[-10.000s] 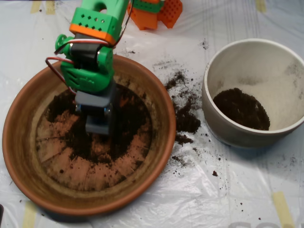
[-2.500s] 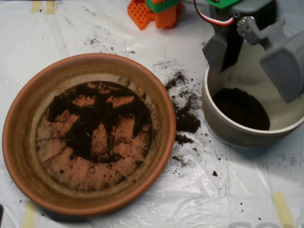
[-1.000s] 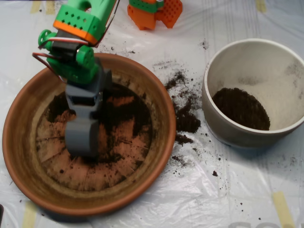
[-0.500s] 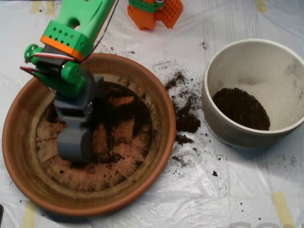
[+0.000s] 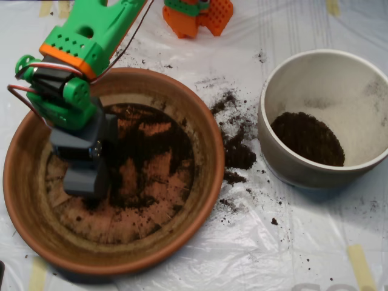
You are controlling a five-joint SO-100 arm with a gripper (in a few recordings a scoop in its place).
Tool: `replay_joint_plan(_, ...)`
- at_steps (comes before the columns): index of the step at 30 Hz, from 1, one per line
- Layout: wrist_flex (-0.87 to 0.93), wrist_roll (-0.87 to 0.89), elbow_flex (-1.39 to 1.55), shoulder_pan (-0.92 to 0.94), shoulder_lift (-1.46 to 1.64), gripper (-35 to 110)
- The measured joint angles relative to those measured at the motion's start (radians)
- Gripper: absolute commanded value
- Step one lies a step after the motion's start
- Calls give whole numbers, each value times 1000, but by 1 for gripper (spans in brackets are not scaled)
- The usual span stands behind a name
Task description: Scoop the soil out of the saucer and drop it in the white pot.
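Sitting nearest the camera's lower edge, the saucer (image 5: 182, 242) is taking up most of the left half of the plastic-covered table (image 5: 291, 254), its thick terracotta rim ringing a ridged base where the soil (image 5: 154, 154) is lying in dark smears and loose clumps, thickest through the middle and upper part of the dish. Reaching down into the left side of that dish, the grey scoop (image 5: 82, 176) is resting low over the base with its shells partly open, though whether it is gripping any soil inside cannot be told from above. Rising behind it, the green and orange arm (image 5: 79, 54) is slanting up and to the right toward the top edge, red and white wires (image 5: 24, 94) looping off its side. Spilling across the sheet between the two vessels, a trail of stray soil (image 5: 236, 145) is lying just beside the saucer's right rim, with finer crumbs scattering toward the lower right. Standing farther right and apart from the saucer, the white pot (image 5: 285, 170) is holding a dark round heap of soil on its floor, its speckled inner wall showing pale above. Sitting at the top edge, an orange block (image 5: 200, 15) of the rig is standing on the sheet
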Motion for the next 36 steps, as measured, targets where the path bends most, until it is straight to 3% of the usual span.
replay_joint_plan(11,-103,6,114,3,64,16)
replay_joint_plan(17,-235,-9,285,-2,161,1)
replay_joint_plan(22,-301,-11,402,-15,224,0)
replay_joint_plan(30,-258,-11,512,-72,334,0)
replay_joint_plan(36,-186,28,566,-189,583,-1)
